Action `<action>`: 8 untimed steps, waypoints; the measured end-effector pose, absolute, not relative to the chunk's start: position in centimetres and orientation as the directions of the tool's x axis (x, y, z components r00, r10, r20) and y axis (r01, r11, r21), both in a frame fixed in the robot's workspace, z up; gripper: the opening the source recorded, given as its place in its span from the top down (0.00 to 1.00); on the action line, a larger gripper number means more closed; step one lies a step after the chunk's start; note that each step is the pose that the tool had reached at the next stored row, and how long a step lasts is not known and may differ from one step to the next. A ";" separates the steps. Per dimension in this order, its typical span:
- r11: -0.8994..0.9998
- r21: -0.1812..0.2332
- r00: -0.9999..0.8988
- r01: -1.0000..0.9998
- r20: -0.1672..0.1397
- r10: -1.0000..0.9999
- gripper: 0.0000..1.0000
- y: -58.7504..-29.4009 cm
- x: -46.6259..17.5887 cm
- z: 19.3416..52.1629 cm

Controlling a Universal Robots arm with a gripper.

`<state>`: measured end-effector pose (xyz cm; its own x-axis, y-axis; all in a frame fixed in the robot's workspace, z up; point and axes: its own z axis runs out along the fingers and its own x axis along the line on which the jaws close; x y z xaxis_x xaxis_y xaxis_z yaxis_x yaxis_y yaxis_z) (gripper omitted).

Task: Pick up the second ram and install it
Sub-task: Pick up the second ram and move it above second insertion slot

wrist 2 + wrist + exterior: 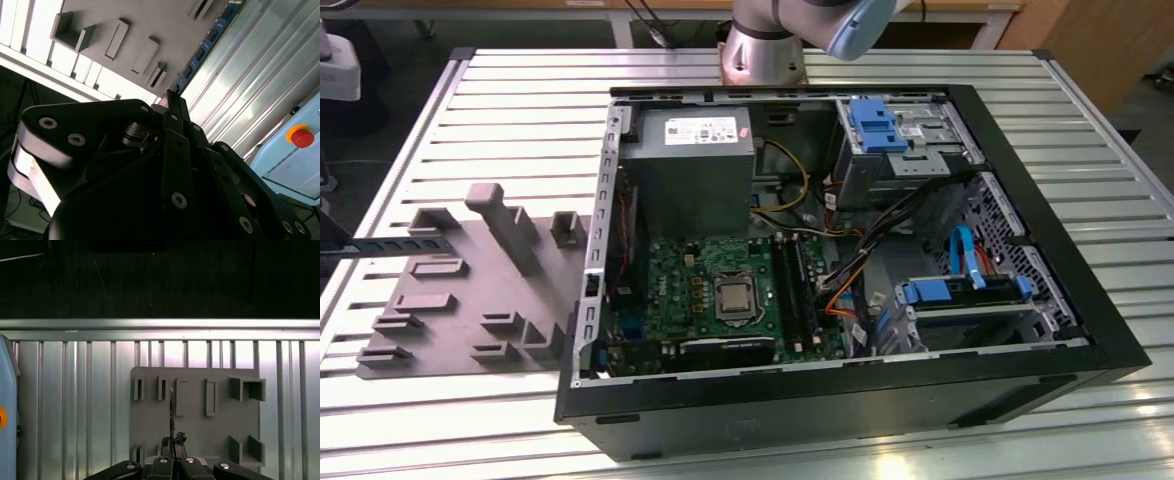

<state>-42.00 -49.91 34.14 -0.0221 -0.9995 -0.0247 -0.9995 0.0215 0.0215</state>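
Where the exterior view's left edge cuts in, you see the memory stick (pixel 394 243) over the grey tray (pixel 467 300), well apart from the open computer case (pixel 854 415) rightward. Your gripper (pixel 170 97) pinches 1 end of the stick, fingers closed tight.

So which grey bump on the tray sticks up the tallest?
The long narrow fin beside the small square block, near the computer case. It towers over the other bumps on the tray, which all sit low.
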 end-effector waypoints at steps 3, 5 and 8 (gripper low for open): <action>0.022 0.021 -0.022 -1.000 -0.025 -0.999 0.89 -49.9 -42.0 34.4; 0.022 0.022 -0.022 -1.000 -0.025 -0.999 0.89 -49.9 -42.0 34.6; 0.022 0.022 -0.022 -1.000 -0.025 -0.999 0.89 -49.8 -42.0 35.0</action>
